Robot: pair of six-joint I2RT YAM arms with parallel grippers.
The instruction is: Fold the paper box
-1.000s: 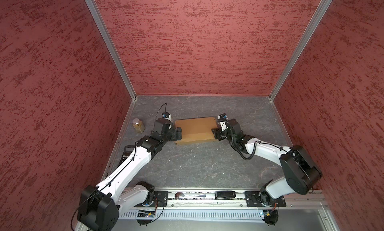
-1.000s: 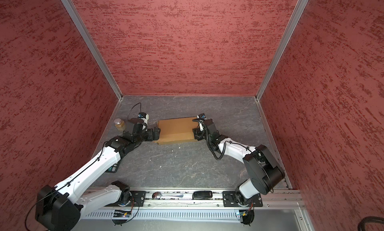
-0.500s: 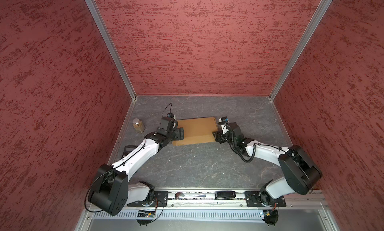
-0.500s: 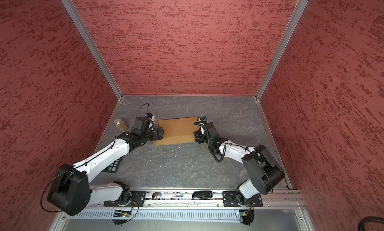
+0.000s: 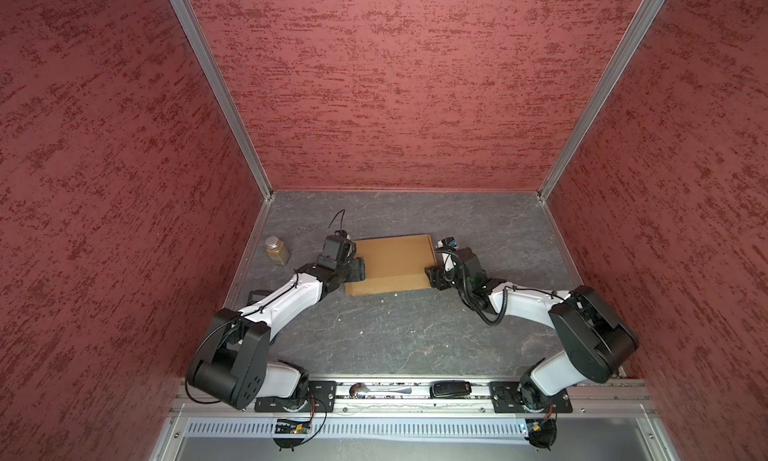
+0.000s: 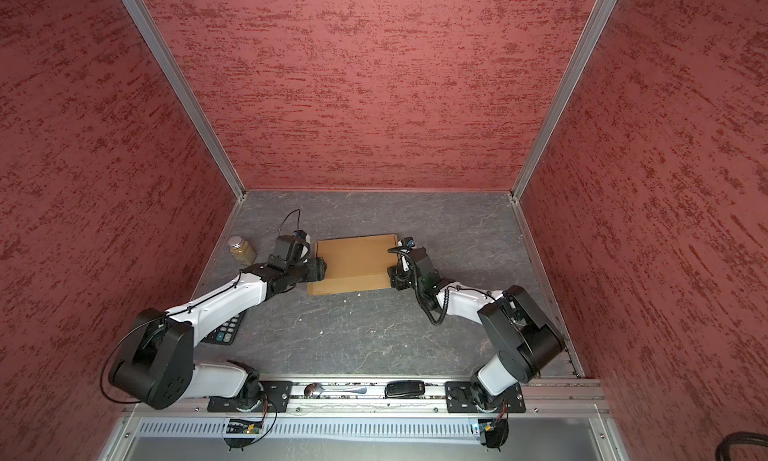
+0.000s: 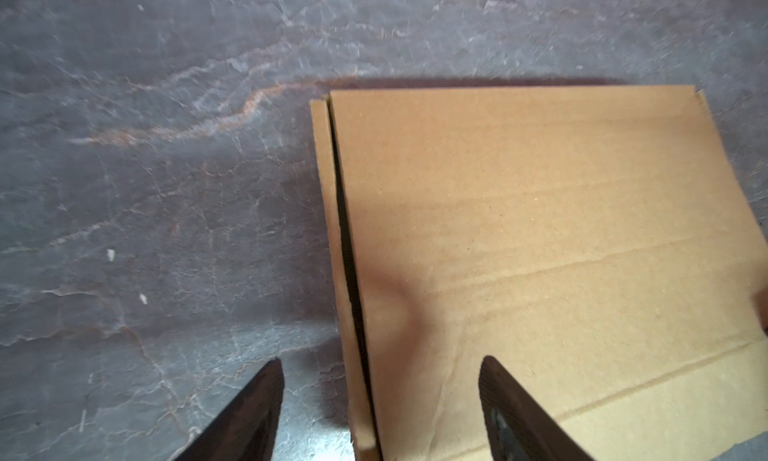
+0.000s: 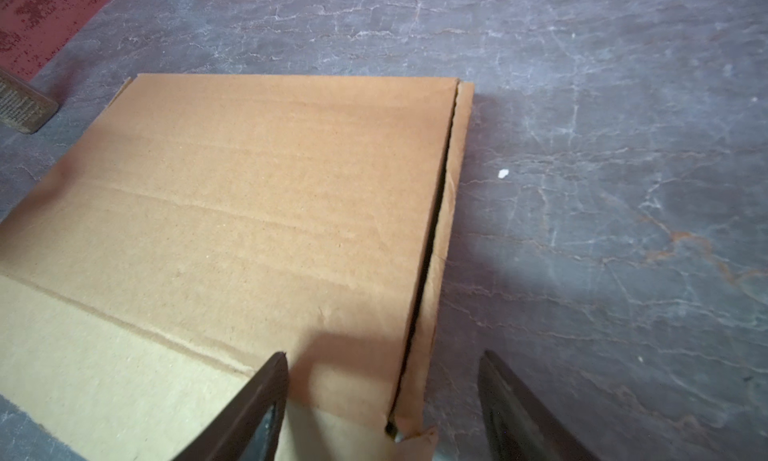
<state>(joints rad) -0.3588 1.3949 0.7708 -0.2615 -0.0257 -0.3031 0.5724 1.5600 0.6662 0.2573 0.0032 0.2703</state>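
The grey worktop (image 5: 395,334) carried the box (image 5: 392,263) towards its far half, between the two arms. In both top views the box lay flat and shallow, its broad top panel down over the base. A paler strip ran along its near edge, past a crease. Judged from that, the folding looked mostly done, and what seemed left was turning down and tucking that near strip.

The left claw (image 7: 380,361) stood open astride the box's left end: one finger over the bare worktop, the other over the top panel, gripping nothing. The right claw (image 8: 383,355) stood open the same way at the right end. At each end a dark slit showed between top panel and side wall.

A jar (image 5: 277,251) stood well left of the box.
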